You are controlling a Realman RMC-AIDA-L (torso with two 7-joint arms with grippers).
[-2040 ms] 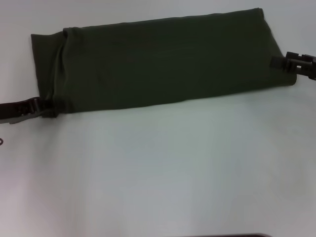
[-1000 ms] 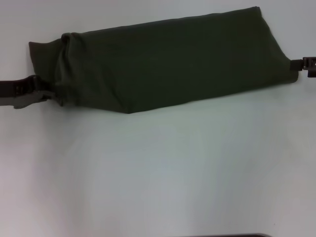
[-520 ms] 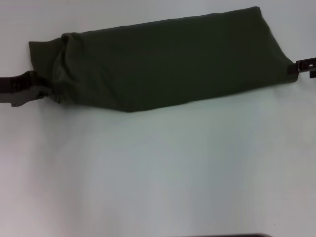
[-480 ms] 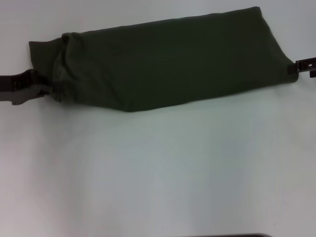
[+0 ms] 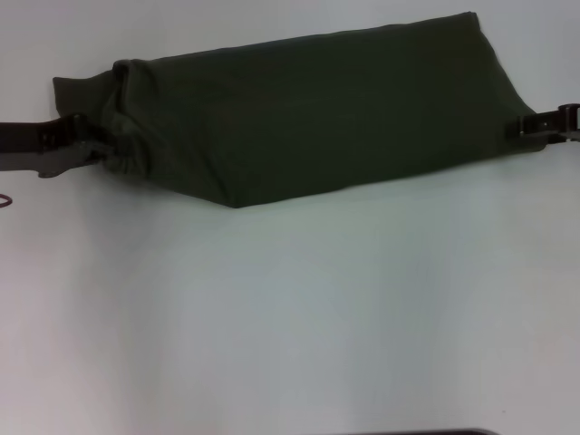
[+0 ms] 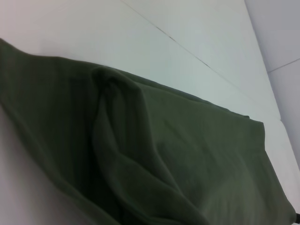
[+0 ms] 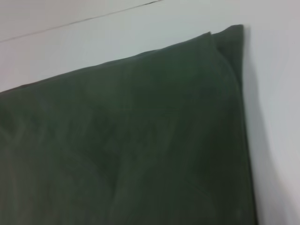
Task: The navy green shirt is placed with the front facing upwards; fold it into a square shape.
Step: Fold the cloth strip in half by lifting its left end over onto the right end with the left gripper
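The navy green shirt (image 5: pixel 308 109) lies across the far part of the white table as a long folded band with its plain green side up. No lettering shows. My left gripper (image 5: pixel 98 149) is shut on the band's near left corner. My right gripper (image 5: pixel 524 127) is shut on its near right corner. The near edge is raised and sags to a point in the middle. The left wrist view shows bunched folds of the shirt (image 6: pixel 164 154). The right wrist view shows its smooth far corner (image 7: pixel 131 140).
The white table (image 5: pixel 290 317) spreads wide and bare in front of the shirt. A dark strip (image 5: pixel 417 432) shows at the bottom edge of the head view. A thin cable loop (image 5: pixel 4 199) pokes in at the left edge.
The left gripper has lifted the near left corner off the table and carried it toward the far side. The near edge, flat two seconds ago, now hangs with a sag in the middle.
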